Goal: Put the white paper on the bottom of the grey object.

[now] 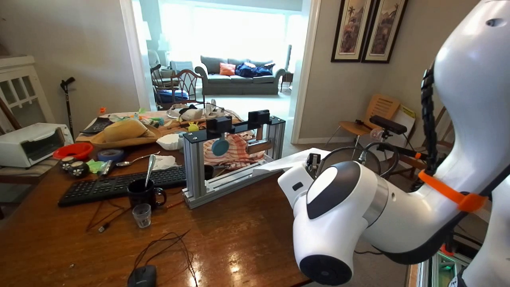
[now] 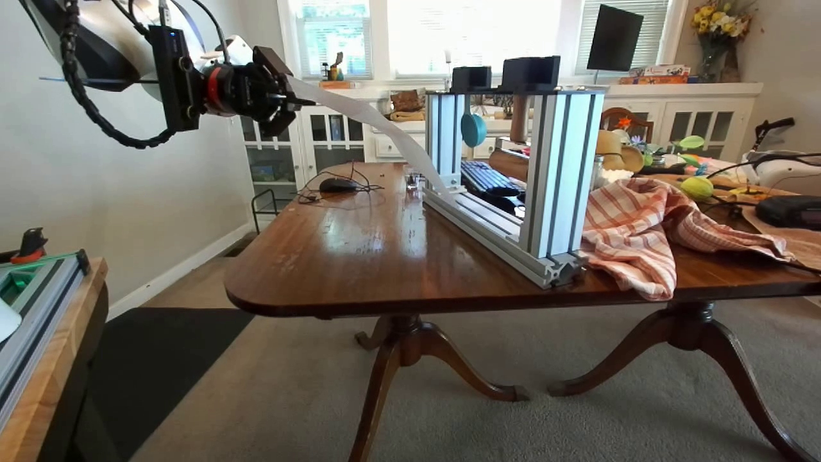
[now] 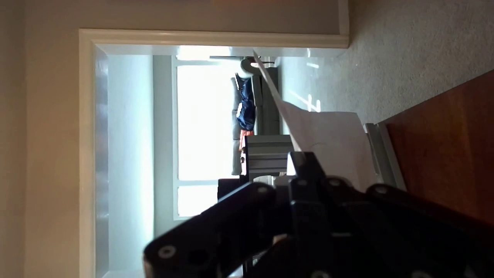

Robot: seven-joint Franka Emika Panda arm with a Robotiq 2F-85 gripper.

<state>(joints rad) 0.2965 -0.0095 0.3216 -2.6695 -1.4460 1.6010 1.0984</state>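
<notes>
While the robot arm [image 1: 338,235] crowds the right side of an exterior view, the white paper [image 1: 293,160] shows between its wrist and the grey rack [image 1: 229,183], long axis slanting down to the left, a narrow corner pointing over the rack's bottom bar. The wrist and the dark parts beside it cover some of the paper, and the grip cannot be made out from here.

In an exterior view, the gripper [image 2: 300,101] pinches the paper by one end, its fingers pressed together, well above the table [image 2: 359,269]. Nearly edge-on here, the paper is a pale ribbon that bends and slopes steeply down to the right, its low end overlapping the bottom bar near the foot of the farther post. Whether that end touches the bar or hangs just over it, I cannot tell.

In the wrist view, which lies turned on its side, the dark fingers cover the paper's near end. A thin sliver points to the upper left, while the broad face spreads right toward the bar. Much of the rack is hidden behind the fingers.
</notes>
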